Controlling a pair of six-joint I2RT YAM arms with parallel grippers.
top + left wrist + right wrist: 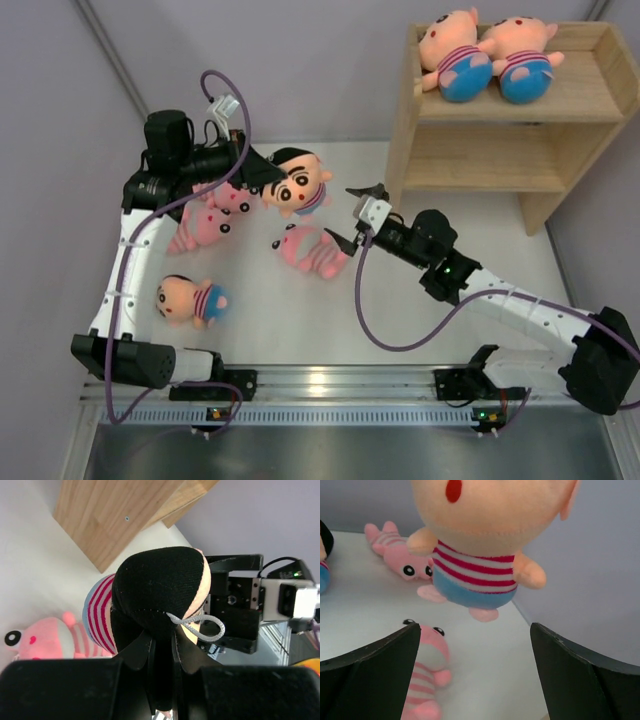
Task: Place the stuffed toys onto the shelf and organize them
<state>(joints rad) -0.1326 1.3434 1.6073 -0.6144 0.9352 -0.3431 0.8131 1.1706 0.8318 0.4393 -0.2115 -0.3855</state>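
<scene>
Left gripper [268, 178] clamped on the black-haired doll [298, 186]; right gripper [350, 215] spread wide, nothing in it.

Top view: my left jaws pinch the doll's head and it hangs clear of the table [400, 310] near frame centre, left of the shelf [500, 150]. Left wrist view: fingers [142, 652] nearly closed on the black hair. My right jaws gape just right of that doll; in the right wrist view it fills the upper centre, above the gap between my fingers [370, 665]. Pink toy [312, 250] lies on the table by my lower right fingertip, contact unclear. Left shelf doll [455, 55] and right shelf doll [522, 55] lie side by side on the top tier, upper right. Second pink toy [205, 222] sits under my left arm; small peach doll [190, 298] at lower left.
</scene>
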